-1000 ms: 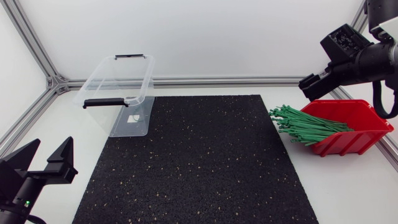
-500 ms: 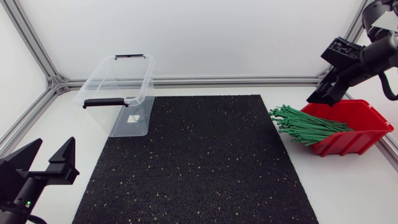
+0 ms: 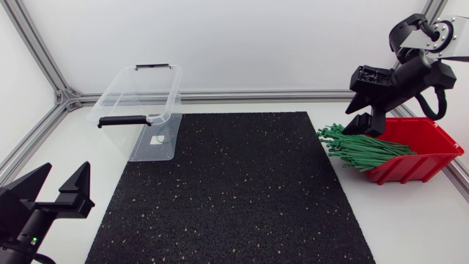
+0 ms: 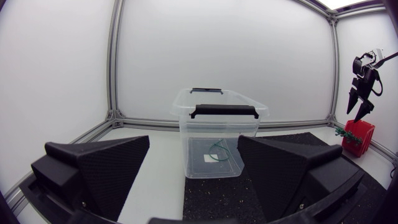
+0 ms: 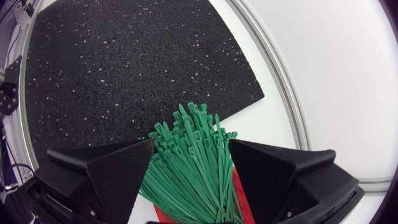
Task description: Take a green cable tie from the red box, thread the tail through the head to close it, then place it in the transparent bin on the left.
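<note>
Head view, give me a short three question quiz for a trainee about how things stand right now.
1. True or false: the right tool is shut.
2. The green cable ties poke out of the red box toward: A the black mat, B the back wall, C the table's right edge.
3. Fill in: the transparent bin stands at the mat's far ____ corner.
Key: 1 false, 2 A, 3 left.

Right claw [image 3: 360,121] matte black, black cable [image 3: 440,110]; left claw [image 3: 62,171] textured wedges.
</note>
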`<state>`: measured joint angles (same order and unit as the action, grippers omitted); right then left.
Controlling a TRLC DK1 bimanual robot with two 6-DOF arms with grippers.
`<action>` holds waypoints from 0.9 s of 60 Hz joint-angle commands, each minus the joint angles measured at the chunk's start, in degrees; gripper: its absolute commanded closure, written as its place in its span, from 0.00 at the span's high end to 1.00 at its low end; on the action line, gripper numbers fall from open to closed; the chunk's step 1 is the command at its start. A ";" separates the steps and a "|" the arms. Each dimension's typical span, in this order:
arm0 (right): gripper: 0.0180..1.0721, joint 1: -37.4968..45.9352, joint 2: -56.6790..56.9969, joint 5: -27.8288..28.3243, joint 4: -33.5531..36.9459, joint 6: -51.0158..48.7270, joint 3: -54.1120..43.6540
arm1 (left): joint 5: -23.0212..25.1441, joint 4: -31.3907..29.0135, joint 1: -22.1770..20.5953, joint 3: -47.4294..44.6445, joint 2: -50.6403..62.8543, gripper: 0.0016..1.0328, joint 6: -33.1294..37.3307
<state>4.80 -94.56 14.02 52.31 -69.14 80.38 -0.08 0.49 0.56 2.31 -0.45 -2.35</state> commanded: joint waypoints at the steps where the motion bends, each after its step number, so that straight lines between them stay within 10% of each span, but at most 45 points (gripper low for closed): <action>1: 0.71 -0.67 -2.12 0.57 0.16 -4.07 0.83 | 0.34 -0.93 -0.38 -2.22 -0.43 0.96 1.03; 25: 0.40 -2.25 -5.89 1.01 -0.81 -10.57 0.92 | 0.34 -1.02 -0.38 -2.22 -0.43 0.96 0.94; 54: 0.26 -2.86 -9.76 0.39 -3.71 -11.98 1.54 | 0.34 -1.02 -0.38 -2.22 -0.34 0.96 0.94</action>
<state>1.98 -102.96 14.76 48.66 -79.37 80.68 -0.08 0.49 0.56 2.31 -0.45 -2.35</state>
